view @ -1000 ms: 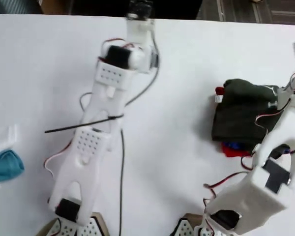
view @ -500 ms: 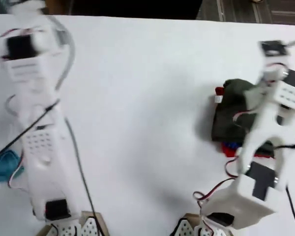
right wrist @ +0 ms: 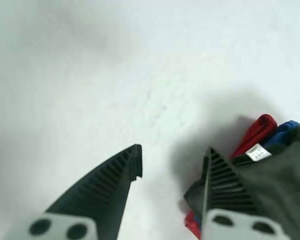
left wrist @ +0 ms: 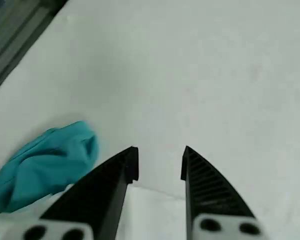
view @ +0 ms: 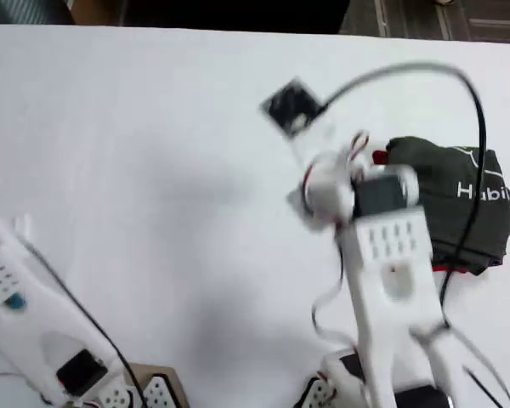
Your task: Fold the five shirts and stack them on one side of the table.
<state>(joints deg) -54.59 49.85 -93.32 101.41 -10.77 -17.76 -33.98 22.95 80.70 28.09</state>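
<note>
A folded stack sits at the table's right side, with a dark green shirt (view: 446, 200) on top. In the right wrist view the dark green shirt (right wrist: 275, 192) lies over a red shirt (right wrist: 257, 131) and a blue shirt (right wrist: 290, 127). My right gripper (right wrist: 172, 162) is open and holds nothing, just beside the stack's edge over bare table. The right arm (view: 382, 255) stretches up the table, left of the stack. A crumpled teal shirt (left wrist: 45, 165) lies near the table's left edge. My left gripper (left wrist: 160, 162) hangs open and holds nothing, beside the teal shirt and above a white shirt (left wrist: 150, 210).
The white table (view: 178, 127) is bare across its middle and far side. The left arm (view: 25, 323) lies low at the near left corner. A dark floor strip (left wrist: 15, 35) runs past the table's far edge. Cables loop over the right arm.
The left arm swung from the table's middle to the left edge, over the teal shirt. The right arm swung from the right edge to the left of the stack, uncovering the green shirt.
</note>
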